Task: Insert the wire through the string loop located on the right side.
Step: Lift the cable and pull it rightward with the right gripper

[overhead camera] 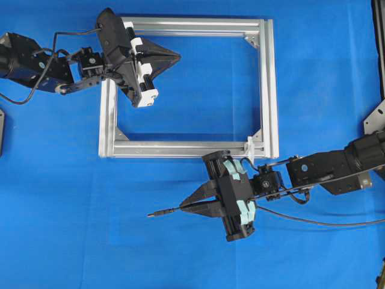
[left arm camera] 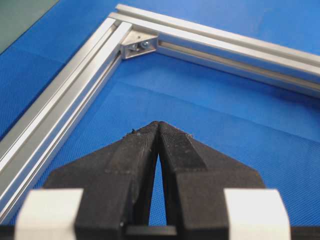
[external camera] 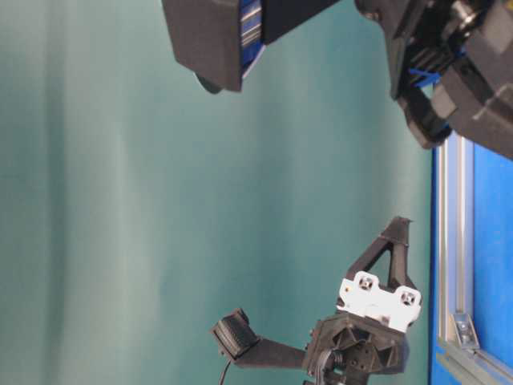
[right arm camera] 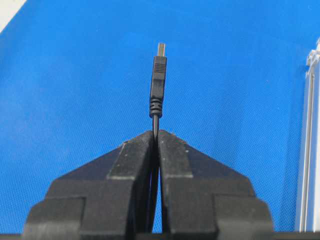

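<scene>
My right gripper (overhead camera: 182,208) is shut on the wire (right arm camera: 157,95), just behind its slim plug, below the silver frame (overhead camera: 192,148). The plug's metallic tip (overhead camera: 151,214) points left over the blue cloth, and the thin cable trails off to the right (overhead camera: 313,223). The string loop (overhead camera: 249,149) is a tiny white piece on the frame's lower bar near its right corner, up and to the right of the held plug. My left gripper (overhead camera: 178,57) is shut on nothing and hangs inside the frame's upper left part (left arm camera: 158,123).
The frame's corner bracket (left arm camera: 140,45) lies ahead of the left gripper. A silver bar edge (right arm camera: 309,150) runs along the right of the right wrist view. Dark hardware (overhead camera: 376,117) stands at the table's right edge.
</scene>
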You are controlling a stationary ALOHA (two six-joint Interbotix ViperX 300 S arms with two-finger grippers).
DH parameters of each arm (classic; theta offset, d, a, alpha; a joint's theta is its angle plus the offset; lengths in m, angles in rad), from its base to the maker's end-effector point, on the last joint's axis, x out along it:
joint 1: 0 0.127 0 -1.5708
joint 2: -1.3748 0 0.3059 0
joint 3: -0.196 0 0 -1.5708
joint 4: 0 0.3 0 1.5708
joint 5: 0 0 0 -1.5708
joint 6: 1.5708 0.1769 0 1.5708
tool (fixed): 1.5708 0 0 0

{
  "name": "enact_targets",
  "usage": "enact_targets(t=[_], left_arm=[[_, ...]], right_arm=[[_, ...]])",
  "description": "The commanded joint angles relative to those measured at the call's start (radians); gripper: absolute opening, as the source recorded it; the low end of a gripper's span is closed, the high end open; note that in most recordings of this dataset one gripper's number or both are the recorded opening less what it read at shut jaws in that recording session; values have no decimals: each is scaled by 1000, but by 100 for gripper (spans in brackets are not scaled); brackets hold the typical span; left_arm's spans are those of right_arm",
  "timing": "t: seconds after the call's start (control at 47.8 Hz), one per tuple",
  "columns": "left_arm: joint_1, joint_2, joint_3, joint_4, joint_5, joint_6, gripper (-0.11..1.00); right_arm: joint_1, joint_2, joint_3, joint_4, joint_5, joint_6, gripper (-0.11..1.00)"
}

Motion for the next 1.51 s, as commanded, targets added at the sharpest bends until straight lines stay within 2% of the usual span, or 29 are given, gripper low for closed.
enact_targets(t=[0.0,0.377,0.586,1.026,1.256,1.486], left_arm=[[-2,-31,-8,3,-5,2,2],[-2,-31,-8,3,-5,2,2],[-2,-31,-8,3,-5,2,2],[-2,-31,-8,2,-5,2,2],[-2,-31,-6,3,-5,2,2],[-2,-31,-6,3,-5,2,2]], right_arm=[[0,-29,-11,-2,-3,0,-4],[3,-80,63,6,-3,8,-4],[15,-156,164,9,-2,9,-4],[43,-396,448,58,6,11,-4],[41,-551,572,77,91,11,-4],[43,-695,643,78,175,11,-4]])
